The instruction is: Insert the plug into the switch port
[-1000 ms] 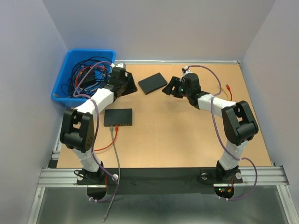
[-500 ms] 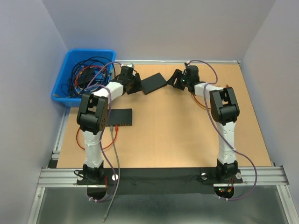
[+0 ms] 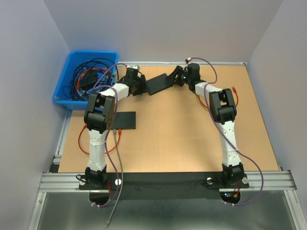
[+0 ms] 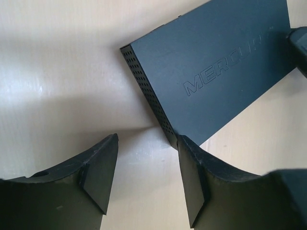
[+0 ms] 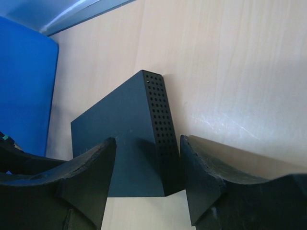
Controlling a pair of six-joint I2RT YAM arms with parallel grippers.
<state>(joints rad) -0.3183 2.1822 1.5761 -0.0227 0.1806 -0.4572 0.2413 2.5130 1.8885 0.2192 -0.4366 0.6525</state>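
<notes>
A black switch (image 3: pixel 158 84) marked MERCURY (image 4: pixel 216 67) lies at the back middle of the table. My left gripper (image 3: pixel 139 86) is open at its left end; in the left wrist view its right finger (image 4: pixel 192 177) touches the switch's near corner and nothing is between the jaws (image 4: pixel 146 184). My right gripper (image 3: pixel 176 78) is open at the switch's right end, and its jaws straddle the perforated end of the switch (image 5: pixel 160 139). A second black switch (image 3: pixel 121 120) lies front left with a grey cable (image 3: pixel 116 158) and an orange plug (image 3: pixel 118 135) at its near edge.
A blue bin (image 3: pixel 86 76) full of tangled cables stands at the back left, beside my left arm. Another orange cable end (image 3: pixel 235 89) lies on the table right of my right arm. An orange cable (image 3: pixel 84 143) loops along the table's left edge.
Both arms have stretched out toward the back. My left gripper moved right to the back switch's left end, and my right gripper moved toward the back, onto its right end.
</notes>
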